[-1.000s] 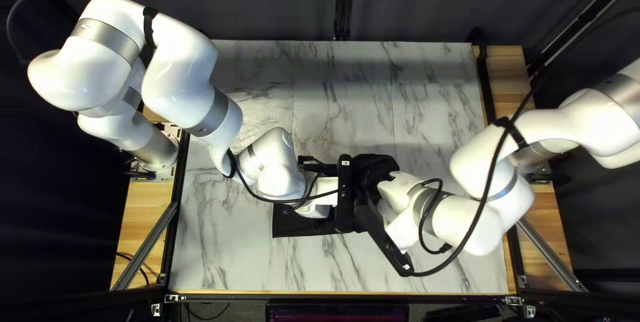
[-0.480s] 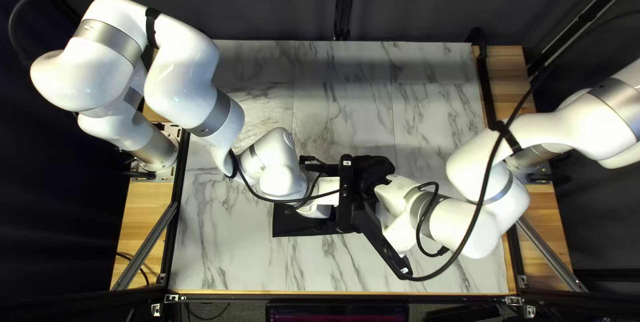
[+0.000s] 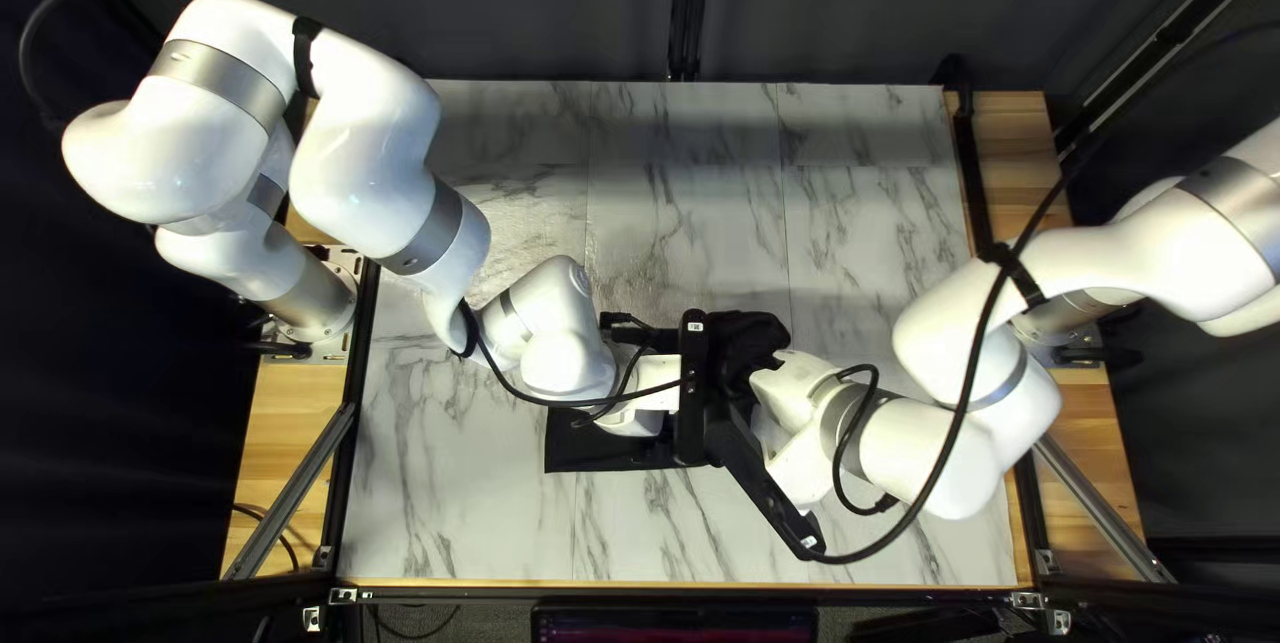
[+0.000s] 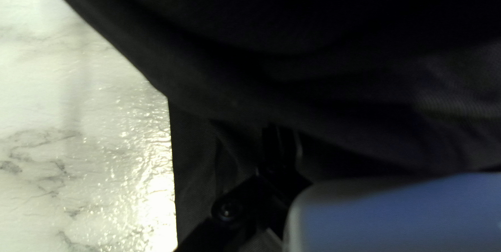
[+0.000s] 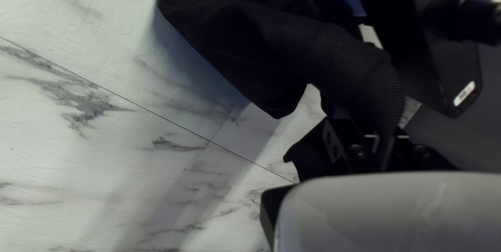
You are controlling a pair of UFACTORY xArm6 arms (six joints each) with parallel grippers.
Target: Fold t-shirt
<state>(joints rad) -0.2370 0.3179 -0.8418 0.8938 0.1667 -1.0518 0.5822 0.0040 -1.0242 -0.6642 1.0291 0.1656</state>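
Observation:
A black t-shirt (image 3: 590, 453) lies folded near the table's front middle, its right part bunched up (image 3: 748, 331) off the marble. My right gripper (image 3: 748, 375) is shut on that raised fold. In the right wrist view the cloth (image 5: 266, 40) drapes over my right gripper (image 5: 375, 99) and hangs above the table. My left gripper (image 3: 690, 393) is open and sits low over the shirt's right edge, close against the right gripper. Dark cloth (image 4: 313, 68) fills the left wrist view and hides the left fingertips. My left gripper's black body (image 5: 442, 48) shows just beyond the lifted fold.
The marble table (image 3: 700, 183) spreads bare behind and to both sides of the shirt. Wooden strips (image 3: 1010, 153) run along its left and right edges. A black cable (image 3: 880, 523) loops from my right wrist near the front edge.
My right arm has shifted a little to the left, carrying the bunched fold with it. The left arm has barely moved.

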